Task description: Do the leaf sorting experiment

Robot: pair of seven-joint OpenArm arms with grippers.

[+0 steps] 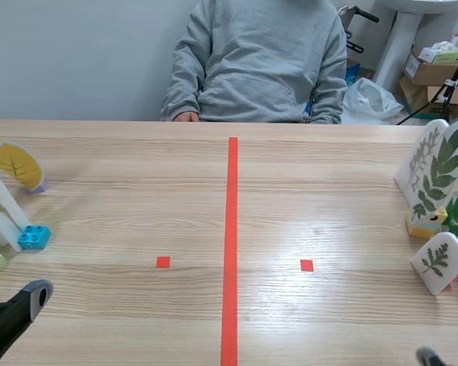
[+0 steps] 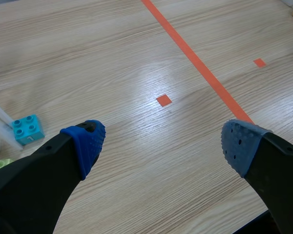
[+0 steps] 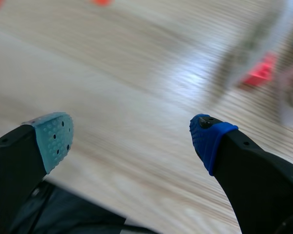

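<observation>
Standing upright, the leaf cards [image 1: 441, 169] clustered at the right edge of the table [image 1: 122, 206], with a yellow leaf card [image 1: 17, 165] at its left. The left gripper [image 2: 161, 146] and right gripper [image 3: 132, 139] gaped wide, empty. A careless reach could topple the closely grouped cards. A "1" was legible on the blue block.

Yellow leaf card [image 1: 17, 165] left, green-leaf cards [image 1: 443, 164] standing right
</observation>
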